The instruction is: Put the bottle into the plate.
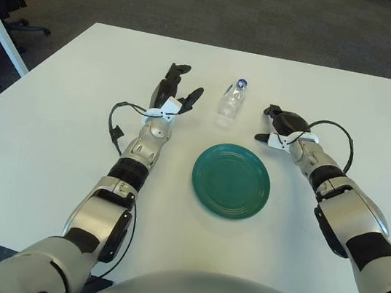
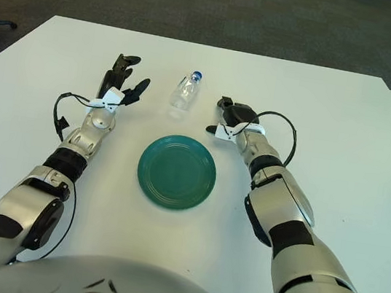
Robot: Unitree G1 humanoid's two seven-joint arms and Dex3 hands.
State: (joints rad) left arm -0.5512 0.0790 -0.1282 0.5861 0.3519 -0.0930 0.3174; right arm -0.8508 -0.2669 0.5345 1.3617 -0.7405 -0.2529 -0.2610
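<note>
Left hand (image 1: 173,91) reaches forward with fingers spread; right hand (image 1: 281,124) shows open, both arms extended.

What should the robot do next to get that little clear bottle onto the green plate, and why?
Probably bring the left hand rightward to the clear plastic bottle. The bottle lies ungrasped beyond the green round plate, and that hand is open beside it; the right hand is open too.

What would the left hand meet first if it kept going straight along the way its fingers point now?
Probably nothing: the left hand points up the bare white table, passing left of the lying bottle. Depth is uncertain.
</note>
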